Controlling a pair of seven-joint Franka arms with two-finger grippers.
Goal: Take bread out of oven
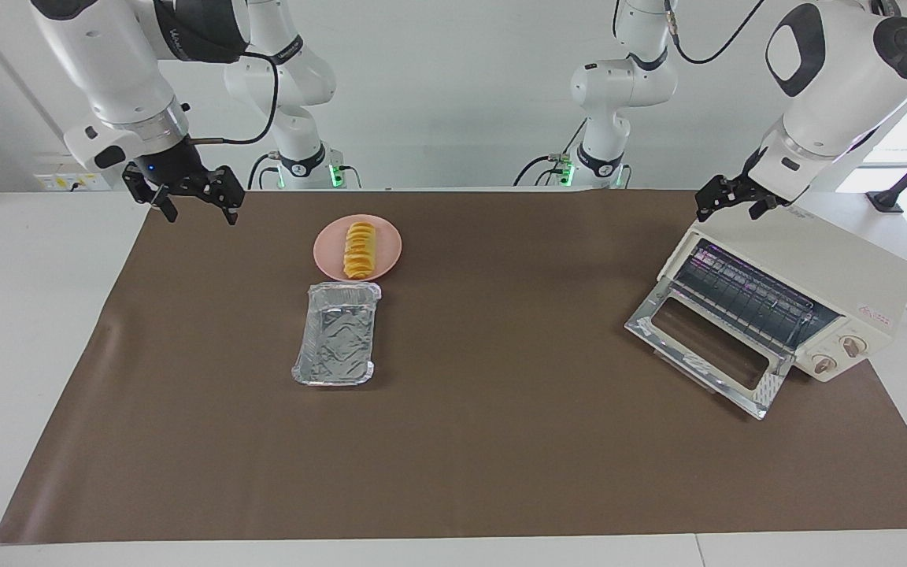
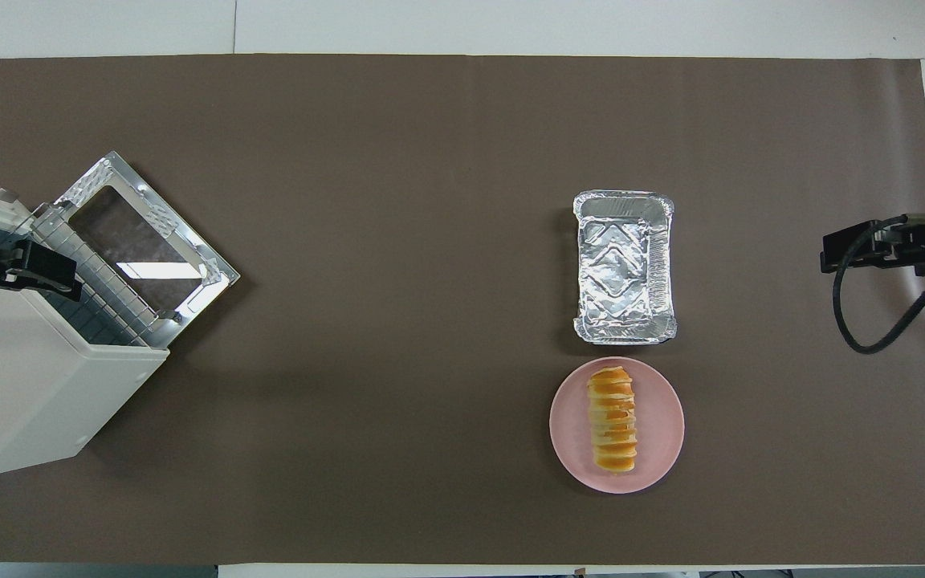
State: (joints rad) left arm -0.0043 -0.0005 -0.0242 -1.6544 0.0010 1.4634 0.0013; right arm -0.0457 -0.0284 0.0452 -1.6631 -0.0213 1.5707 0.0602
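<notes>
Two glossy white arms (image 1: 831, 79) with dark grey joint caps, black cables and black grippers (image 1: 190, 206).

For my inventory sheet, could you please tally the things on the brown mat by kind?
Bread: 1, on the pink plate
Pink plate: 1
Foil tray: 1
Oven: 1, door open
Total: 4

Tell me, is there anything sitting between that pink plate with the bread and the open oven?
Nothing: between the pink plate and the oven only bare brown mat shows, clearest in the overhead view.
</notes>
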